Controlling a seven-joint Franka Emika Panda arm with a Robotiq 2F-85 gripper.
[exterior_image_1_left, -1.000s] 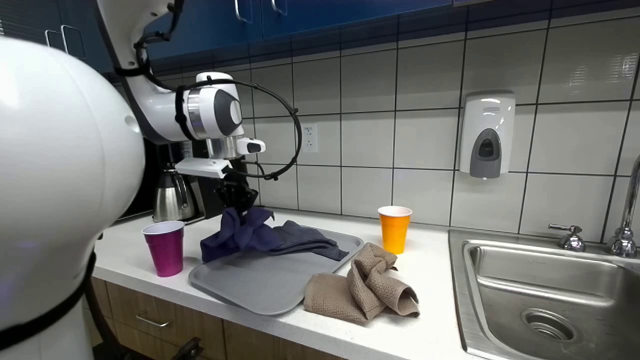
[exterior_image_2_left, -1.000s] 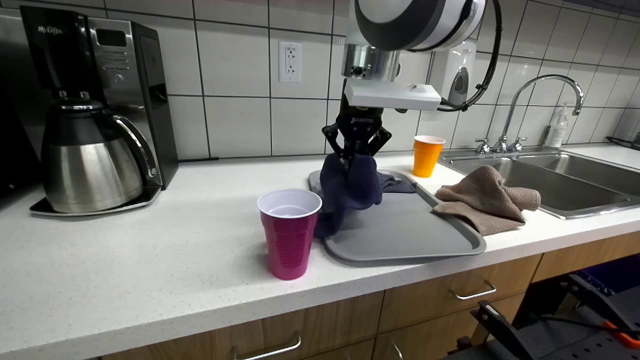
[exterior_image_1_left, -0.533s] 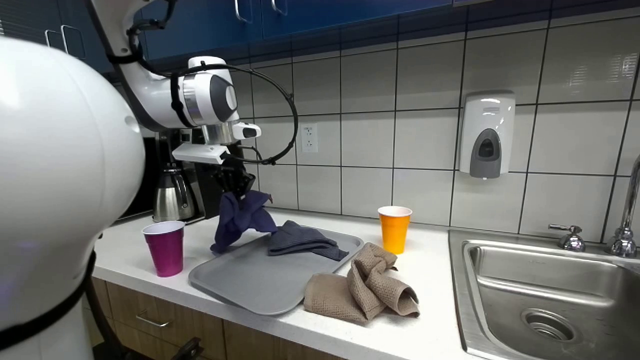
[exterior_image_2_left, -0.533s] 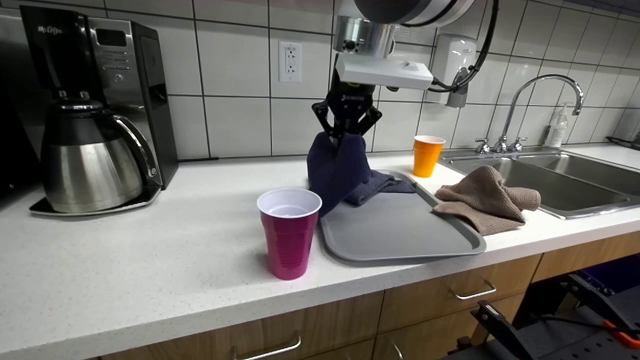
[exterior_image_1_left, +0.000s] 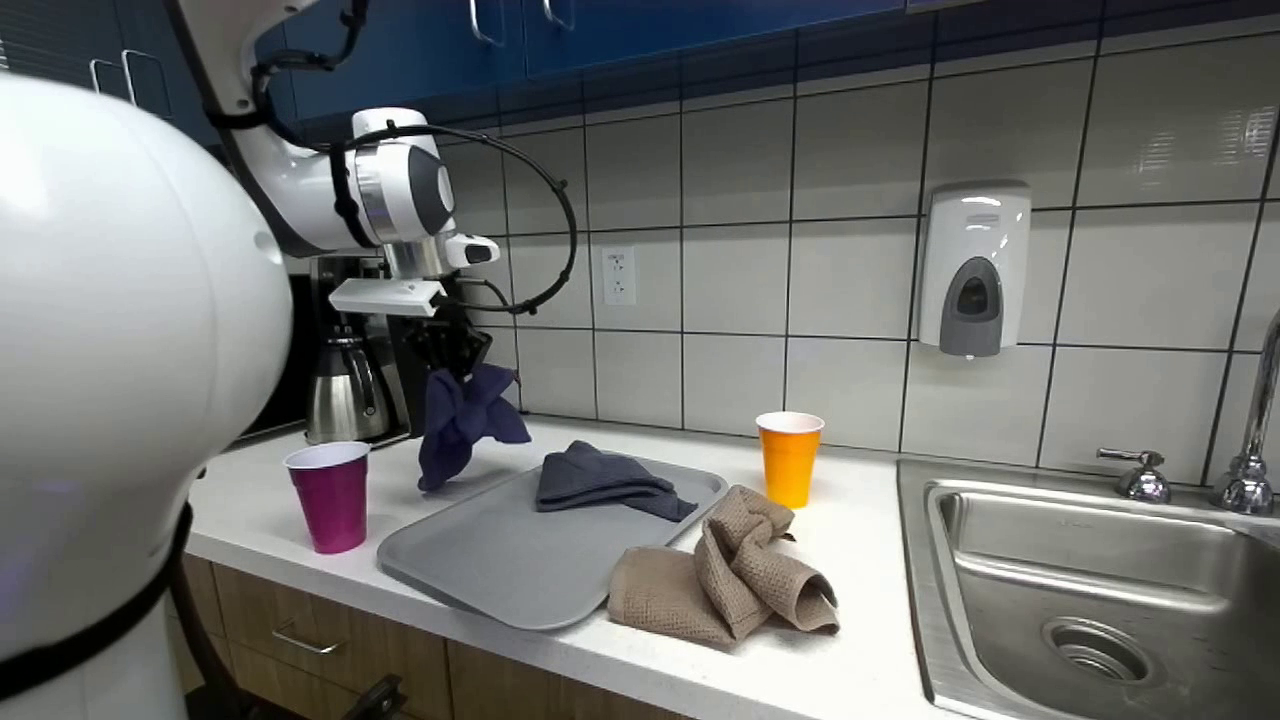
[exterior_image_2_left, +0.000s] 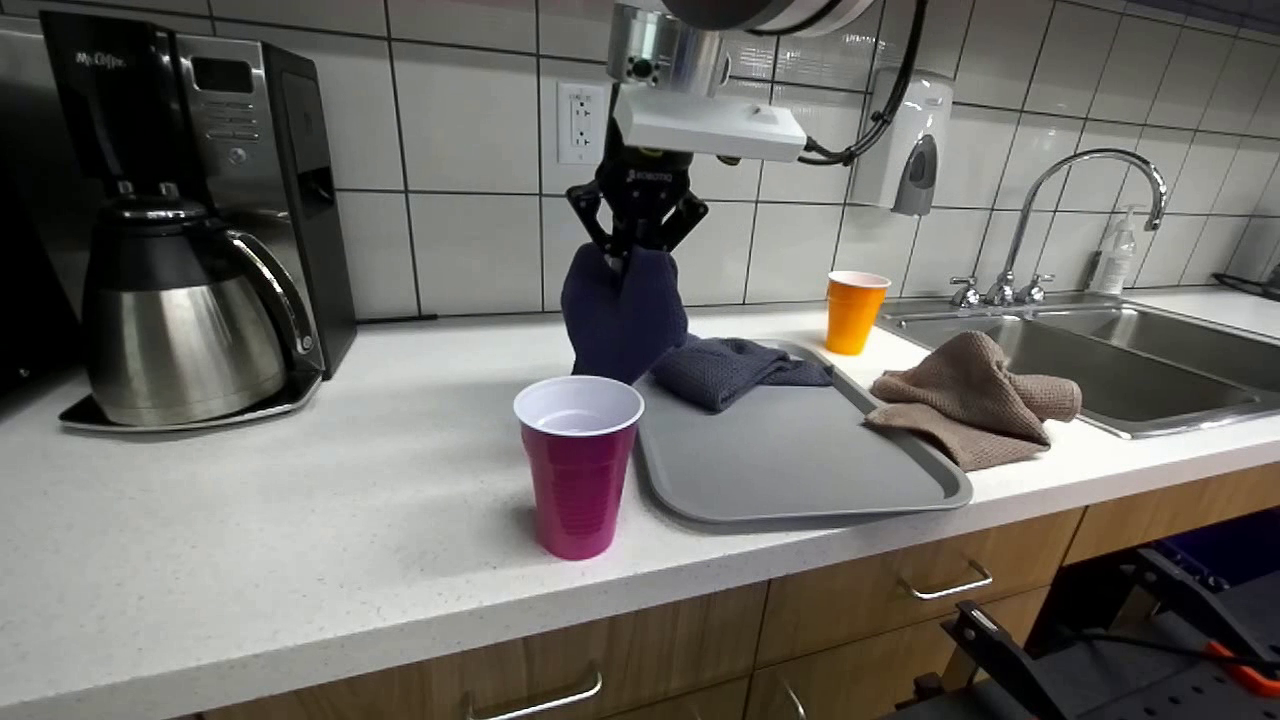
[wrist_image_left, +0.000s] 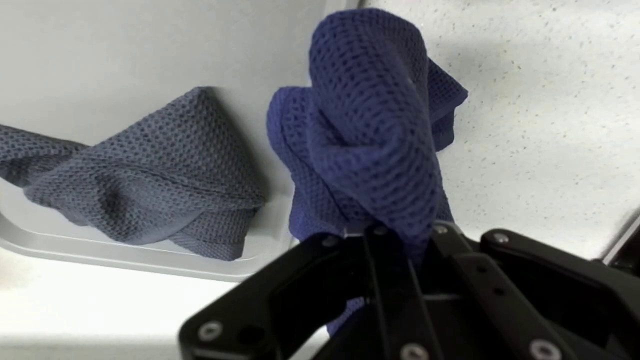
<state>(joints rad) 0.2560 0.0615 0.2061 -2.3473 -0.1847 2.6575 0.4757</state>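
Observation:
My gripper (exterior_image_1_left: 458, 376) is shut on a purple-blue cloth (exterior_image_1_left: 458, 430), which hangs bunched from the fingertips. In an exterior view the gripper (exterior_image_2_left: 622, 256) and the cloth (exterior_image_2_left: 622, 320) are behind the magenta cup (exterior_image_2_left: 578, 490), which hides the cloth's lower end. In the wrist view the cloth (wrist_image_left: 370, 110) bulges out beyond the fingertips (wrist_image_left: 411, 240). A grey-blue cloth (exterior_image_1_left: 605, 482) lies crumpled on the far part of the grey tray (exterior_image_1_left: 520, 575); it also shows in the wrist view (wrist_image_left: 165, 175). The held cloth is beside the tray's left edge.
A brown cloth (exterior_image_1_left: 720, 585) lies against the tray's right edge. An orange cup (exterior_image_1_left: 790, 465) stands behind it. A coffee maker (exterior_image_2_left: 270, 200) with a steel carafe (exterior_image_2_left: 190, 330) stands near the wall. A sink (exterior_image_1_left: 930, 620) is at the right; a soap dispenser (exterior_image_1_left: 975, 250) hangs above.
My gripper has risen and moved left with the purple-blue cloth, lifting it off the tray and the grey-blue cloth. The grey-blue cloth, the tray, the brown cloth and the cups stay put.

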